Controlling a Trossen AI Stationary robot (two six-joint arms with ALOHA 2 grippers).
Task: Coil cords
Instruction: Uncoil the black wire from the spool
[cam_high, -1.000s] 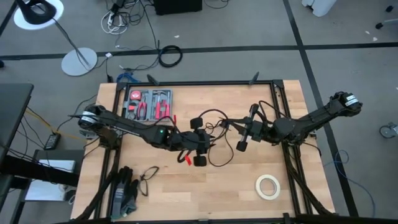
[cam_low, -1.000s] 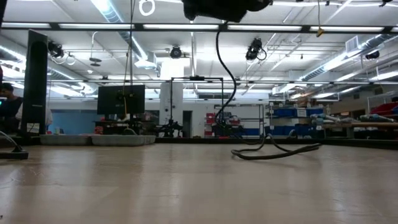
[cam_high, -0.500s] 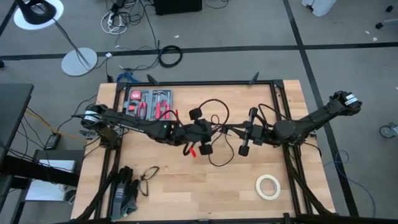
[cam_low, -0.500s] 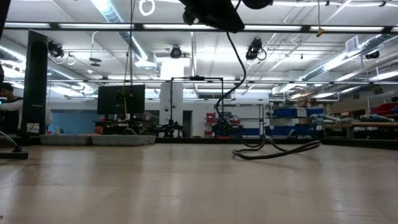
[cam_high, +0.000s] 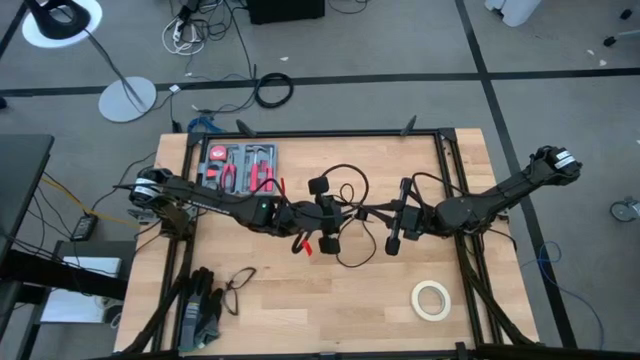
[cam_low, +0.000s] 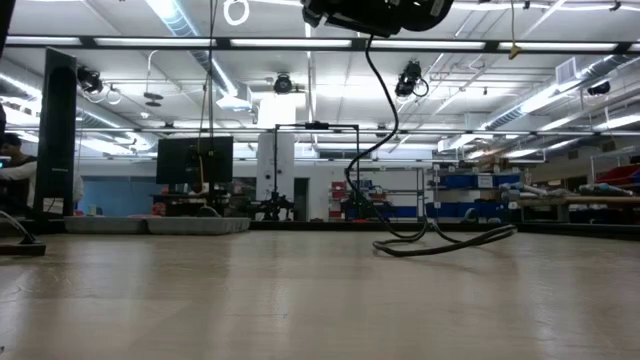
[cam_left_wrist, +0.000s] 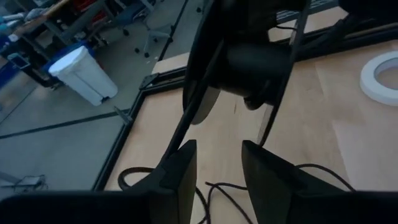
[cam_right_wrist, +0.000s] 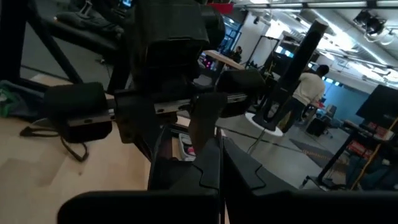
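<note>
Since the earlier high view the left arm has turned its wrist slightly, but the left gripper (cam_high: 325, 215) now sits no closer to the right gripper (cam_high: 378, 213), and the red-tipped piece below it has barely moved.

Both arms meet over the centre of the bench (cam_high: 460, 330), raised clear of the wood.

The black cord (cam_high: 345, 190) runs between the two grippers: one loop arcs toward the bench's far edge, another sags toward the near edge, and in the low view a slack run (cam_low: 440, 240) lies on the top. That is loose bends, not a wound coil, so I judge the coiling barely begun; gathering the loops and laying them down remains.

The left gripper's fingers (cam_left_wrist: 180, 171) stand apart with cord passing between them. The right gripper's fingers (cam_right_wrist: 208, 168) are pressed together; whether cord is pinched there, I cannot tell.
</note>
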